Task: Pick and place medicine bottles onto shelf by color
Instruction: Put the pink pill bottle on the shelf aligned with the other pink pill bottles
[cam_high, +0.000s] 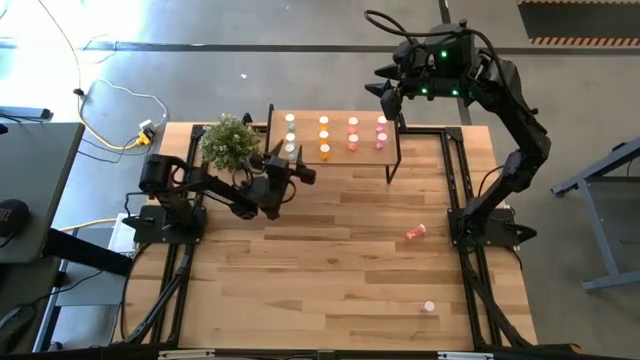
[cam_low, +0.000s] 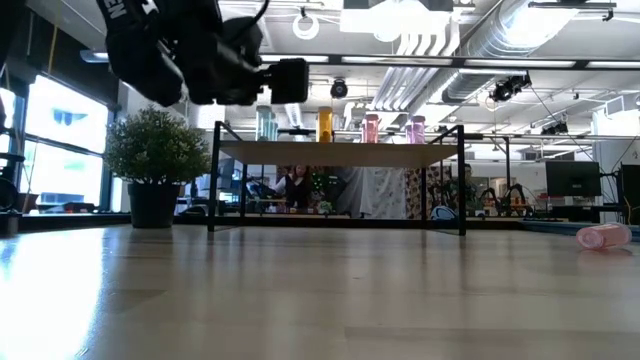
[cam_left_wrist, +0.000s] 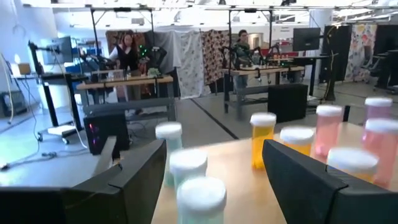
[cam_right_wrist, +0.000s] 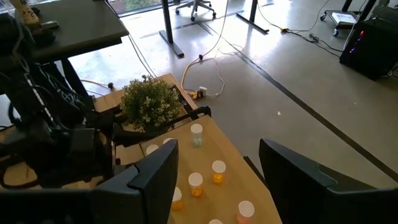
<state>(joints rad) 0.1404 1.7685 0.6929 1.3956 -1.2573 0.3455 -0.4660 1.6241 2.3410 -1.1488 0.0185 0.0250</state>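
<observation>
The shelf (cam_high: 335, 135) stands at the far edge of the desk (cam_high: 330, 260), just beside a potted plant (cam_high: 229, 141). In the high view ten medicine bottles stand on it in four columns sorted by colour: three pale green bottles (cam_high: 290, 133), the nearest partly hidden by the left arm, three orange bottles (cam_high: 324, 136), two red-pink bottles (cam_high: 353, 134), and two pink bottles (cam_high: 381, 132).

Two more bottles are off the shelf. A red-pink bottle (cam_high: 415, 232) lies on its side on the desk near the right arm's base, well apart from the shelf; the low view shows it toppled too (cam_low: 603, 236). A pink bottle (cam_high: 429, 307) sits closer to the desk's near right corner.

The left gripper (cam_high: 296, 170) hovers at the shelf's left front edge, right by the green column. Its jaws are apart and hold nothing, with a green bottle (cam_left_wrist: 200, 198) just between them in the left wrist view.

The right gripper (cam_high: 385, 92) hangs raised above and behind the shelf's right end. Its jaws are spread wide and empty.
</observation>
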